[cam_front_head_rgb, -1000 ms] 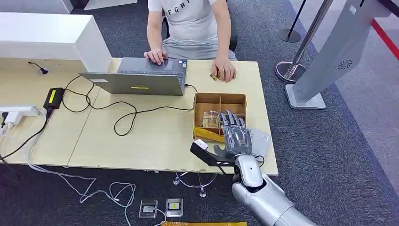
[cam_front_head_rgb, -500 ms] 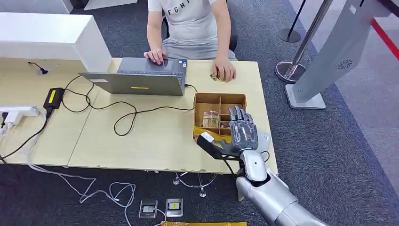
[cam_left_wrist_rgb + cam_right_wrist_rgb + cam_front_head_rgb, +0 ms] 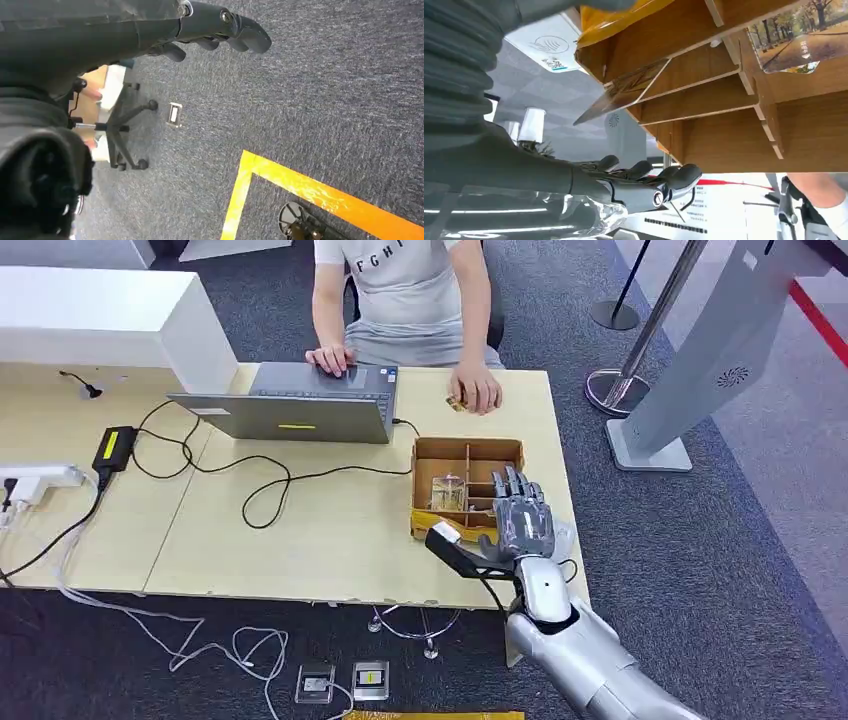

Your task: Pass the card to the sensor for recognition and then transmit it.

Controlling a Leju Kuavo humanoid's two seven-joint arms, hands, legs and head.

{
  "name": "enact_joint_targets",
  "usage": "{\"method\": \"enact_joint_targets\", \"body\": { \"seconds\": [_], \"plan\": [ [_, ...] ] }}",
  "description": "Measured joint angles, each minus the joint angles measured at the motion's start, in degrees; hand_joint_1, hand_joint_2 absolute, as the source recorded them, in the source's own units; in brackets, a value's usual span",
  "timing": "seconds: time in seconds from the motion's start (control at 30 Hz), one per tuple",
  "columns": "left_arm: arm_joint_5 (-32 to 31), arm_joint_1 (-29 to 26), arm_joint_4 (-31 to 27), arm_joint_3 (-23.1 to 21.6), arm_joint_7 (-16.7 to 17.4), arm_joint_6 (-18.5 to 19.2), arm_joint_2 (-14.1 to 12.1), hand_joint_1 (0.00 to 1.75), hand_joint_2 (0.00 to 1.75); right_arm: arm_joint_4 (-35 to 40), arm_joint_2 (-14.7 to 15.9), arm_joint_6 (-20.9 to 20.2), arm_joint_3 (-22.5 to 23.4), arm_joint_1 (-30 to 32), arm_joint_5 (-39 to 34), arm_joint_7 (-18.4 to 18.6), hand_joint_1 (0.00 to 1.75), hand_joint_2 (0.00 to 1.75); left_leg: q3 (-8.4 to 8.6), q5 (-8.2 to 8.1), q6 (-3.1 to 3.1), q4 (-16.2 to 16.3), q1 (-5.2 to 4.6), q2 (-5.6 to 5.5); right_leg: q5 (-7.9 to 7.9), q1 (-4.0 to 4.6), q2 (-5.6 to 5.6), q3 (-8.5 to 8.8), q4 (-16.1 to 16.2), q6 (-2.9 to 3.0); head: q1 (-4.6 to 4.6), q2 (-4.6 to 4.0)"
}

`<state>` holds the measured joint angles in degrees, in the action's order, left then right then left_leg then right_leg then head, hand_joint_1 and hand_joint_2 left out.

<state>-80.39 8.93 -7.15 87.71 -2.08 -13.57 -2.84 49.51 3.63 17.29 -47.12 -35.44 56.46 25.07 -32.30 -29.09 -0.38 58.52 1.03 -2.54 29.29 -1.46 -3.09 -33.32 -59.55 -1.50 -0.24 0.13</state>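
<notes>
Pale desk (image 3: 300, 540), wooden divided box (image 3: 467, 452) at its right end w/ cards (image 3: 448, 492) inside. Right hand (image 3: 520, 525) hovers spread over box, holding nothing. Risk: fingers catch a divider or pinch two cards, tipping box.

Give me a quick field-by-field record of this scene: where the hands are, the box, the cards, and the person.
right hand: open, fingers spread, over the box's near right part
left hand: hanging over carpet, holding nothing
box: wooden, divided, on the table's right end
cards: in the box's compartments
person: seated across the table, one hand on the laptop
</notes>
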Motion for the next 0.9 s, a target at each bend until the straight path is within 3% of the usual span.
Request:
{"method": "enact_joint_targets", "body": {
  "seconds": [0.9],
  "plan": [
    [-1.2,0.0,0.0,0.0,-0.2,0.0,0.0,0.0,0.0,-1.0,0.5,1.6,0.8,-0.2,0.9,-1.4,1.75,1.75,0.0,0.0,0.0,0.0,0.0,0.0,0.0,0.0,0.0,0.0,0.0,0.0,0.0,0.0]
  ]
}}
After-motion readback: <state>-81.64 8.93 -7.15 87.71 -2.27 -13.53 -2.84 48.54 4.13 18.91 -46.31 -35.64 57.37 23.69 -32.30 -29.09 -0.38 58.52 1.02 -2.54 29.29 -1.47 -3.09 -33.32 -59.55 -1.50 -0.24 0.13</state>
